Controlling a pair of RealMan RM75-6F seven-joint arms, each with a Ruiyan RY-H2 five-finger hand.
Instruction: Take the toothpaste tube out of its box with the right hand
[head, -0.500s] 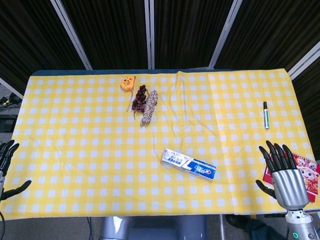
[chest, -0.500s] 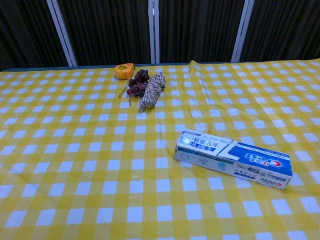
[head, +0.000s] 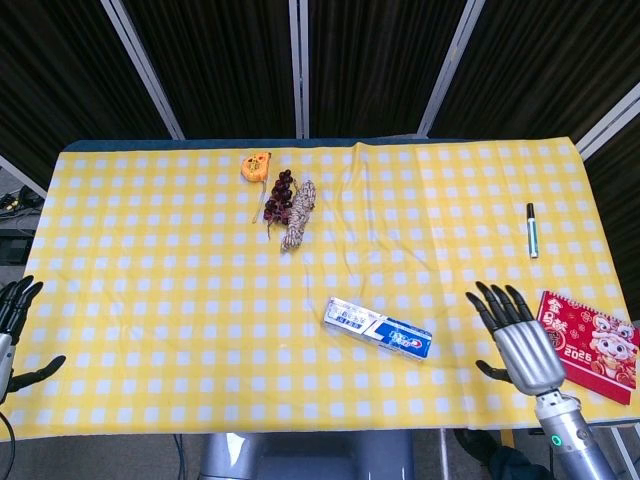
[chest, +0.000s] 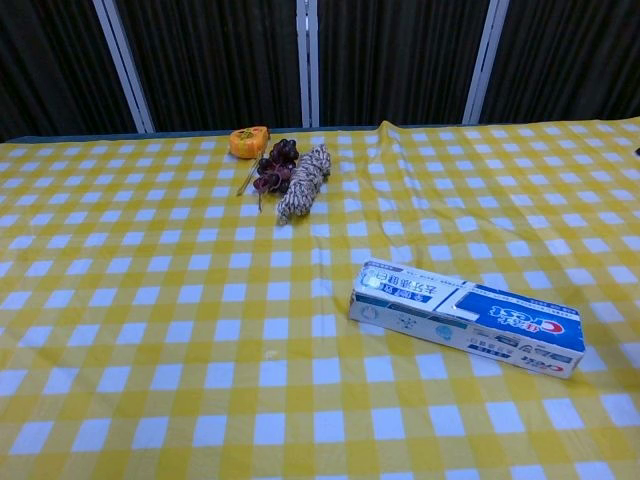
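The white and blue toothpaste box lies flat and closed on the yellow checked tablecloth, near the front middle; the chest view shows the toothpaste box at lower right. No tube is visible outside it. My right hand hovers to the right of the box, fingers spread and empty, a short gap away from it. My left hand hangs at the table's left front edge, fingers apart, holding nothing. Neither hand shows in the chest view.
A bundle of rope, dark grapes and an orange tape measure lie at the back middle. A marker pen lies at the right. A red calendar sits at the right front edge.
My right hand has moved left and forward over the table toward the box, uncovering the red calendar. The left hand has barely shifted. The box has not moved.
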